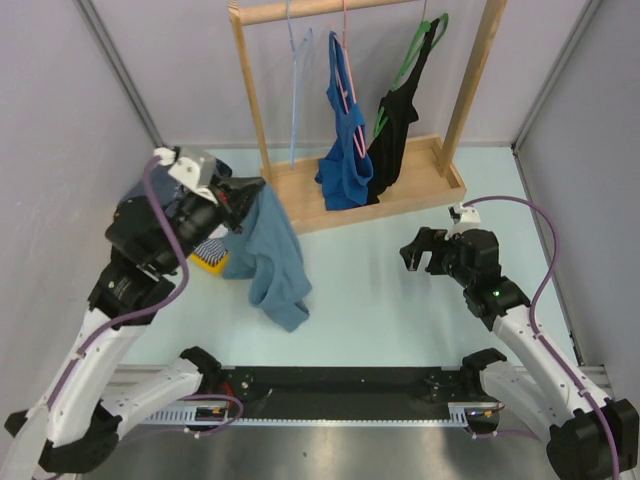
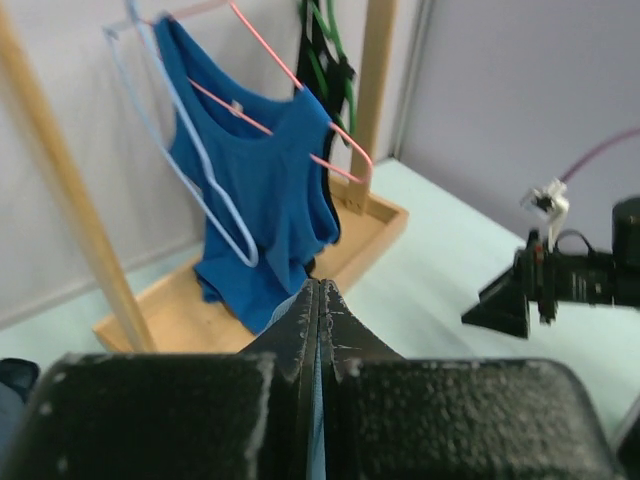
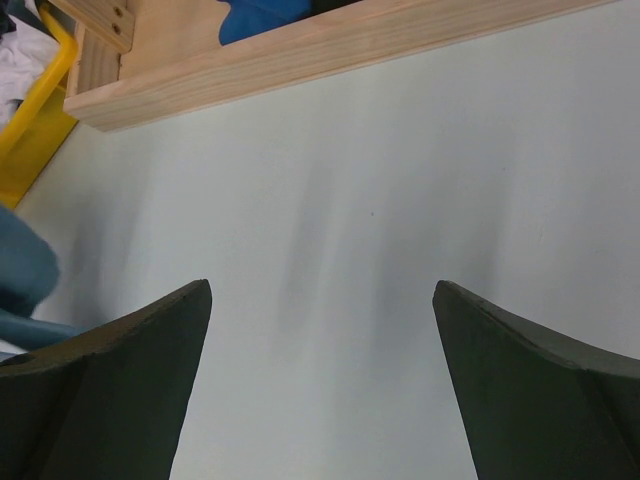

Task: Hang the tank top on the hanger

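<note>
Nearest me, the tank top (image 1: pixel 270 255) dangles from my left claw (image 1: pixel 235 200) over the left half of the table (image 1: pixel 380 300). Its lowest fold hangs toward the near edge, and whether it brushes the surface I cannot tell. That claw is pinched tight on a thin bit of cloth; in the wrist view only a sliver shows between the closed fingers. A hold that small could slip as soon as I swing or tug.

The cloth hangs as one bunched drape, and I see no strap or neck opening spread out (the part I most need), so pushing it at the wire may only crumple it. A yellow thing (image 1: pixel 210 262) sits just below and to the left of the cloth, and a trailing hem could catch on it.

My right claw (image 1: pixel 420 255) is spread wide with nothing in it, low over the right half and well apart from both cloth and rack.

At the far edge stands the wooden rack (image 1: pixel 400 195). The pale hanger (image 1: pixel 293 110) hangs bare at the left end of its rail. It hangs free, so I expect it to swing away or unhook if pushed with nothing bracing it. The bright blue top (image 1: pixel 345 150) on its pink hanger (image 1: pixel 345 60) hangs just beside, and my cloth could snag there.
</note>
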### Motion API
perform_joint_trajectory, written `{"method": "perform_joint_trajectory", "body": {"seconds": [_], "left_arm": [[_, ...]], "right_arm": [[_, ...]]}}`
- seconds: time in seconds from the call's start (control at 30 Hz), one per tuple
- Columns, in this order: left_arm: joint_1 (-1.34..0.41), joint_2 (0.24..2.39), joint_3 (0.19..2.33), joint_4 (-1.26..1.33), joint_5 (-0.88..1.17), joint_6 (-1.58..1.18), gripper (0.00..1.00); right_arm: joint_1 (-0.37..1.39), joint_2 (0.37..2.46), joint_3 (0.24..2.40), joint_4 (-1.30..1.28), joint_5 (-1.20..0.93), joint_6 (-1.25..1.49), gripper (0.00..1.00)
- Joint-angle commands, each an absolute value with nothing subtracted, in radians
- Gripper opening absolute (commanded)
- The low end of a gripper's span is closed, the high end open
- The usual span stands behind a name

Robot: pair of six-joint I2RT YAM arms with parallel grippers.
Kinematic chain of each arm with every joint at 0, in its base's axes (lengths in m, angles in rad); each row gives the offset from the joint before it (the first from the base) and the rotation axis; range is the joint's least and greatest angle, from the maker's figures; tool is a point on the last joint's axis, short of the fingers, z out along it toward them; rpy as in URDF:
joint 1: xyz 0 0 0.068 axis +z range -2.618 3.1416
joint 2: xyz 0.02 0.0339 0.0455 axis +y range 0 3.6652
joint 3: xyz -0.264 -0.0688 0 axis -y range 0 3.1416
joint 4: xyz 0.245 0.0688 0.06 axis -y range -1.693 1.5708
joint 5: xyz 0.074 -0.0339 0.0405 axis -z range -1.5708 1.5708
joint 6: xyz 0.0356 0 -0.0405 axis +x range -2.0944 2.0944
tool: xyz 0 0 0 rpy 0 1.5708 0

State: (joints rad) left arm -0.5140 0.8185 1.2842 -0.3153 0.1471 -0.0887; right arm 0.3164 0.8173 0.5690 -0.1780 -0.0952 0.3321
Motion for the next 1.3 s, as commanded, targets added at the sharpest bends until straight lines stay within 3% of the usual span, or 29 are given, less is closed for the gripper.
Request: {"method": "perform_joint_trajectory", "body": {"seconds": [0.0,0.13,0.23,0.3,0.33,0.37,0.4,0.43,0.6,0.73,0.87,1.1,1.27], "left_arm": [[-0.659,0.819,1.290,-0.285,-0.038,-0.043,0.00],[-0.666,0.833,1.174,-0.255,-0.032,-0.112,0.00],[-0.663,0.848,1.030,-0.296,-0.258,-0.158,0.00],[-0.626,0.859,0.973,-0.397,-0.451,-0.210,0.08],[-0.605,0.861,0.960,-0.426,-0.466,-0.251,0.19],[-0.583,0.861,0.933,-0.454,-0.474,-0.273,0.63],[-0.537,0.861,0.922,-0.498,-0.448,-0.287,0.85],[-0.516,0.865,0.908,-0.520,-0.427,-0.299,0.99],[-0.492,0.858,0.887,-0.537,-0.401,-0.253,0.99],[-0.492,0.851,0.882,-0.444,-0.243,-0.161,1.00],[-0.491,0.890,0.888,-0.381,-0.193,-0.088,0.99],[-0.440,0.881,0.844,-0.376,-0.144,-0.068,1.00],[-0.437,0.807,0.822,-0.370,-0.184,-0.060,0.99]], "right_arm": [[0.311,0.813,0.621,-0.193,-0.089,0.331,1.00],[0.311,0.830,0.624,-0.192,-0.092,0.334,1.00],[0.311,0.833,0.626,-0.189,-0.103,0.333,1.00],[0.311,0.828,0.623,-0.193,-0.107,0.327,1.00],[0.311,0.828,0.621,-0.196,-0.109,0.321,1.00],[0.311,0.828,0.620,-0.199,-0.113,0.315,1.00],[0.311,0.830,0.621,-0.202,-0.117,0.313,1.00],[0.311,0.831,0.620,-0.202,-0.129,0.313,1.00],[0.313,0.842,0.632,-0.206,-0.138,0.314,1.00],[0.314,0.833,0.679,-0.259,-0.156,0.318,1.00],[0.395,0.805,0.774,-0.340,-0.137,0.296,0.99],[0.939,0.931,1.129,-0.454,0.167,0.278,1.00],[1.097,1.219,1.506,-0.475,0.250,0.160,1.00]]}}
